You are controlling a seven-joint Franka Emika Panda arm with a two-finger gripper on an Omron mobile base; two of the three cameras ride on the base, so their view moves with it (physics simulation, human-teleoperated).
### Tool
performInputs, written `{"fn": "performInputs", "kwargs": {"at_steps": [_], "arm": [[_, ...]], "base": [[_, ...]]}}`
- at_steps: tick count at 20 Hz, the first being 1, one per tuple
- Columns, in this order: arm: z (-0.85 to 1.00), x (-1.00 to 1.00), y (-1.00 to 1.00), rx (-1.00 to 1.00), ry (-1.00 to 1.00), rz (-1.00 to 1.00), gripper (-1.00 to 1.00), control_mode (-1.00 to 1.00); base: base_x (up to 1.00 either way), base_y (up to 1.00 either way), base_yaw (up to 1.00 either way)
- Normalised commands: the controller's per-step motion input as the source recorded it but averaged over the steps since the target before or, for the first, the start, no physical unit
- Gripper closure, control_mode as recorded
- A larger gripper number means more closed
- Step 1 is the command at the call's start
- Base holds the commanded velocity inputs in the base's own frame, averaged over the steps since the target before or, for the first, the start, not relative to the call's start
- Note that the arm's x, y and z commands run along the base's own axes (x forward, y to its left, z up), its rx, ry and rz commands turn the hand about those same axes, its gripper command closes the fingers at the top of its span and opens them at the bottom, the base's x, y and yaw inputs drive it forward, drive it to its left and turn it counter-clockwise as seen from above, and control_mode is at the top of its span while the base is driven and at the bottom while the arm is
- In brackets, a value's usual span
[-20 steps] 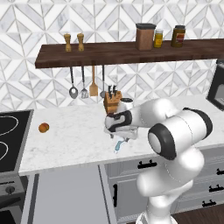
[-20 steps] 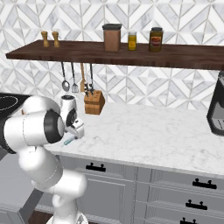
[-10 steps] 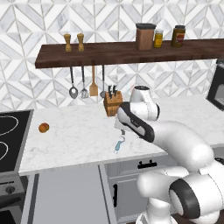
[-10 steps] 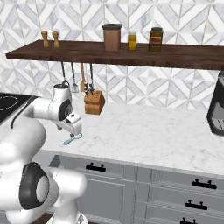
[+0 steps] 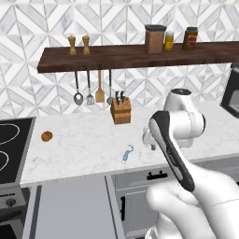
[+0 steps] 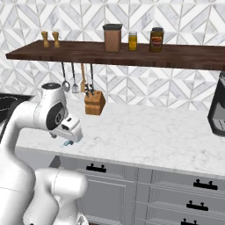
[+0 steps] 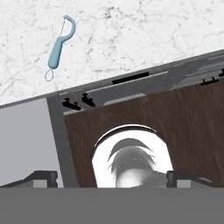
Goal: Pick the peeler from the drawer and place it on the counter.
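Observation:
The light-blue peeler (image 5: 127, 154) lies flat on the white marble counter (image 5: 88, 144) close to its front edge, also seen as the peeler (image 7: 60, 45) from above and partly behind the hand as the peeler (image 6: 67, 143). My gripper (image 5: 147, 139) hovers to the right of the peeler and above it, apart from it. In the hand view the gripper (image 7: 112, 178) is open, its fingertips (image 7: 43, 176) wide apart with nothing between them. The open grey drawer (image 5: 70, 205) juts out below the counter edge, its flat inside bare, seen too as the drawer (image 7: 26, 140).
A knife block (image 5: 121, 111) stands at the counter's back, with a ladle and spatula (image 5: 99, 93) hung above it. An orange fruit (image 5: 46, 136) lies near the stove (image 5: 9, 149). Narrow drawers with black handles (image 6: 96, 167) sit under the counter. A dark appliance (image 6: 217, 110) stands far right.
The gripper carried the peeler down onto the counter, let go of it and opened. The hand has since pulled back to the right and up; the peeler stays put.

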Motion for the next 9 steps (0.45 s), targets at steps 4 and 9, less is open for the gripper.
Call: {"fn": "performInputs", "kwargs": {"at_steps": [4,9], "arm": [[0.53,-0.88,-0.01,-0.08,-0.01,0.14,-1.0,-1.0],[0.37,-0.17,0.0,-0.01,0.0,0.02,-1.0,-1.0]], "base": [[0.0,0.0,0.0],[0.0,0.0,0.0]]}}
